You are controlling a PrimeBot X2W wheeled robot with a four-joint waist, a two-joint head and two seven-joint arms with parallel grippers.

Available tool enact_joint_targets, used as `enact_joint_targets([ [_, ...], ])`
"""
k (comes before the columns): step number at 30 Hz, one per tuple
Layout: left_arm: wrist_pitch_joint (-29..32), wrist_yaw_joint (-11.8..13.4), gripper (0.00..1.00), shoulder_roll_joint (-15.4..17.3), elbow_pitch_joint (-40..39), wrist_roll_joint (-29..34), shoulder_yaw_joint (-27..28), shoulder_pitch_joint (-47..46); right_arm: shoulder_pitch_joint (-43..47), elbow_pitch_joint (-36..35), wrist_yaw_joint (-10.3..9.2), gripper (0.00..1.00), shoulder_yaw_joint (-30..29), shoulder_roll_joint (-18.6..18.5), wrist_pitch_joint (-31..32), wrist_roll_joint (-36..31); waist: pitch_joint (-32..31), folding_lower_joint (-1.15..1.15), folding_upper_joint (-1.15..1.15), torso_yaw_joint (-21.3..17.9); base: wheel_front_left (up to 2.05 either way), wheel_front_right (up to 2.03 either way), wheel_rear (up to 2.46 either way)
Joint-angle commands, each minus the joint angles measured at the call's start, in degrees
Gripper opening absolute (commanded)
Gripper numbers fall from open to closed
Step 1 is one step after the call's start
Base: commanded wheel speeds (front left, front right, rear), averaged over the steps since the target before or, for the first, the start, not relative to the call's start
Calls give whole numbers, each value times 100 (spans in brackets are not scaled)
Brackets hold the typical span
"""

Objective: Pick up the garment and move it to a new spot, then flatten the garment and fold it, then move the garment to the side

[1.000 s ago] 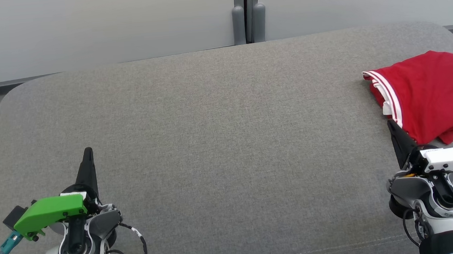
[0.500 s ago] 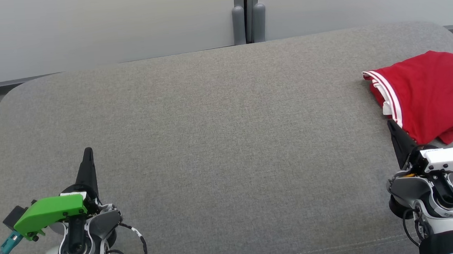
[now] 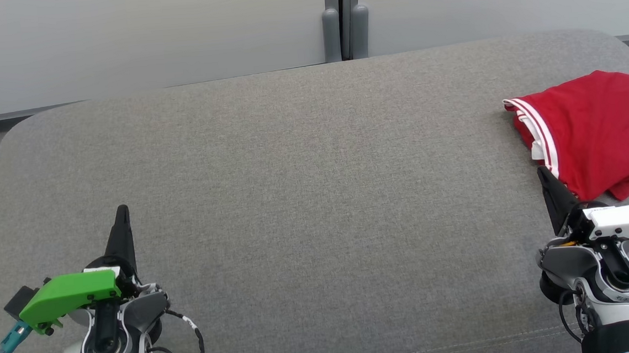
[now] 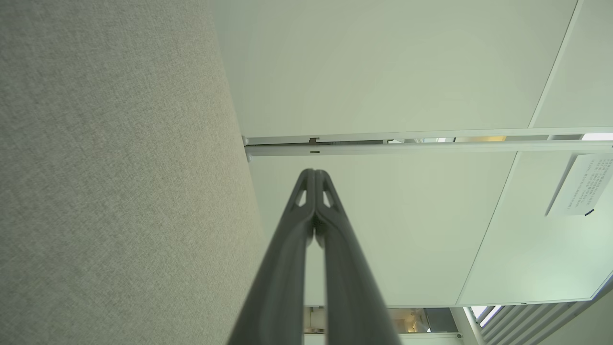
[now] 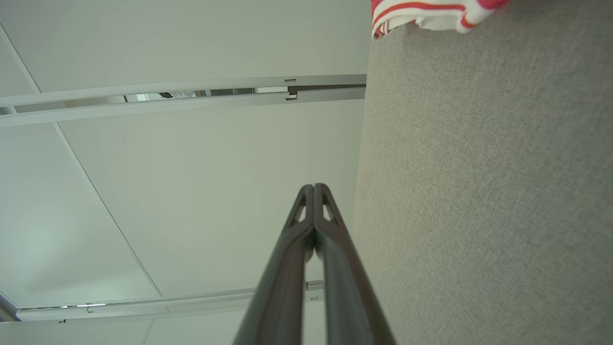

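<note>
- Pointing away from the robot over the near left of the counter (image 3: 313, 160), the left pincer (image 3: 122, 212) has its two dark fingers pressed together at the tips and holds nothing.
- A green cover (image 3: 71, 296) sits on its wrist, and a black cable (image 3: 195, 329) loops off beside it.
- From the left wrist view, the closed fingers run alongside the grey fabric, with pale wall beyond their tips.
- At the near right, the right pincer (image 3: 544, 176) is also pinched shut and empty, with a white cover (image 3: 627, 221) on its wrist.
- Its tip lies near the closest corner of the garment (image 3: 593, 129). The right wrist view shows grey fabric between the fingertips and the striped hem, so the two are apart.
- Red with white stripes along one hem, the garment lies folded over on itself at the far right of the counter. It runs out past the right edge of the head view.
- The counter is covered in grey fabric, has rounded far corners, and shows a stitched seam along its near edge.
- Beyond it stand pale wall panels (image 3: 144, 33) that meet at a grey post (image 3: 344, 30).
</note>
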Motion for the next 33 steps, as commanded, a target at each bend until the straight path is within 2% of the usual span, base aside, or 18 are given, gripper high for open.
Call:
enact_joint_targets([
  [1,12,-33,0,3,11,12,2,-70,-54,11,4,0,-13,-6,17,-29,0,0,0,0,0,0,0],
  [33,11,-33,0,3,10,12,1,-70,-58,11,4,0,-30,4,35,-56,0,0,0,0,0,0,0],
])
